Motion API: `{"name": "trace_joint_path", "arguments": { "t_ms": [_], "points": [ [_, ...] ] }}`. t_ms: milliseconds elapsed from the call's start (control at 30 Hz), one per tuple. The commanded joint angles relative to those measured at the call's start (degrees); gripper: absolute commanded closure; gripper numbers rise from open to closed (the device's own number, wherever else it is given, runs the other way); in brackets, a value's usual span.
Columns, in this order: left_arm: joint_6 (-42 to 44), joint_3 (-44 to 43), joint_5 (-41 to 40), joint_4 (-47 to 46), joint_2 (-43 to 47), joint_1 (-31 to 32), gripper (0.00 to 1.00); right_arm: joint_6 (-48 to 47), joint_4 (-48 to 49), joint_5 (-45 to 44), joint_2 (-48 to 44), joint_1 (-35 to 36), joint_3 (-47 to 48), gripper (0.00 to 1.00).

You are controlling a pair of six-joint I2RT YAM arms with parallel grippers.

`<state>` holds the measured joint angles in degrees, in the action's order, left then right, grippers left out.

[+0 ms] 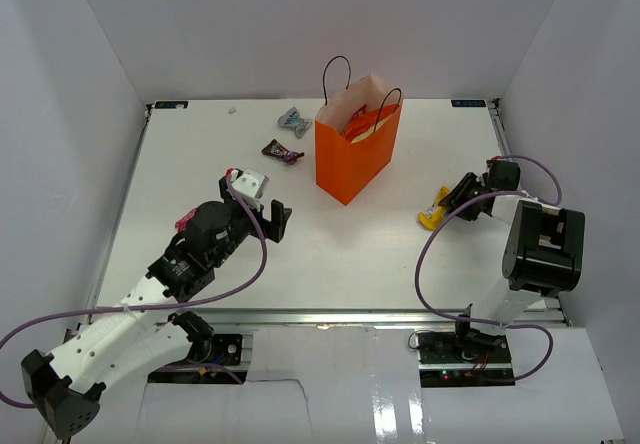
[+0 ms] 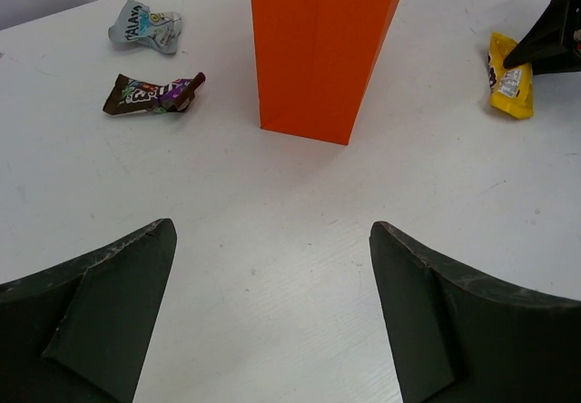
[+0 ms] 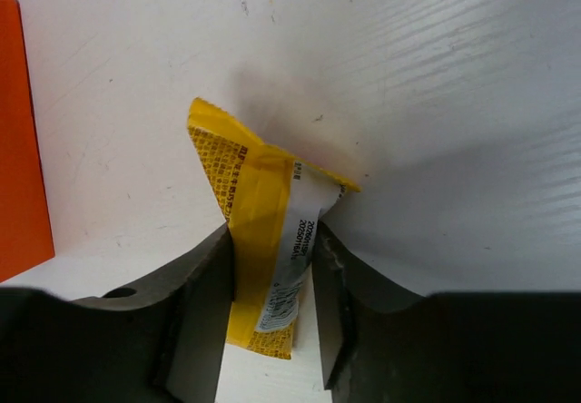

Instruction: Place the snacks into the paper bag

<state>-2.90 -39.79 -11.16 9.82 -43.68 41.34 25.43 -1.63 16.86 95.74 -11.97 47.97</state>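
Observation:
The orange paper bag (image 1: 352, 159) stands upright at the table's middle back, with snacks showing inside; it also shows in the left wrist view (image 2: 318, 49). My right gripper (image 1: 447, 204) is down at the table, right of the bag, with its jaws closed on the yellow packet (image 3: 259, 240), which also shows in the top view (image 1: 431, 216). My left gripper (image 2: 272, 230) is open and empty, above bare table left of the bag and facing it (image 1: 270, 219). A brown candy bar (image 1: 282, 151) and a silvery-blue wrapper (image 1: 293, 119) lie left of the bag. A pink packet (image 1: 184, 222) peeks out beside my left arm.
White walls close in the table on the left, back and right. The table's metal rail (image 1: 330, 316) runs along the near edge by the arm bases. Purple cables loop from both arms. A small white scrap (image 1: 232, 110) lies at the far edge.

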Motion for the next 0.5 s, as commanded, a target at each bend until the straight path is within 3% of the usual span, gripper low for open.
{"name": "trace_joint_path", "arguments": {
  "t_ms": [0, 167, 333, 467],
  "points": [
    [0.3, -0.1, -0.2, -1.1, 0.2, -0.5, 0.02, 0.3, 0.3, 3.2, 0.0, -0.8, 0.7, 0.59],
    [0.3, 0.0, -0.4, -1.1, 0.3, -0.6, 0.02, -1.2, 0.9, 6.3, -4.1, -1.0, 0.4, 0.71],
    [0.3, 0.2, -0.5, -1.2, 0.3, -0.6, 0.02, -7.2, 4.5, 11.3, -14.6, -1.0, 1.7, 0.78],
    [0.3, 0.3, -0.7, -1.2, 0.1, -0.6, 0.02, -18.2, 7.9, 27.9, -23.7, -0.5, 5.4, 0.80]
  ]
}}
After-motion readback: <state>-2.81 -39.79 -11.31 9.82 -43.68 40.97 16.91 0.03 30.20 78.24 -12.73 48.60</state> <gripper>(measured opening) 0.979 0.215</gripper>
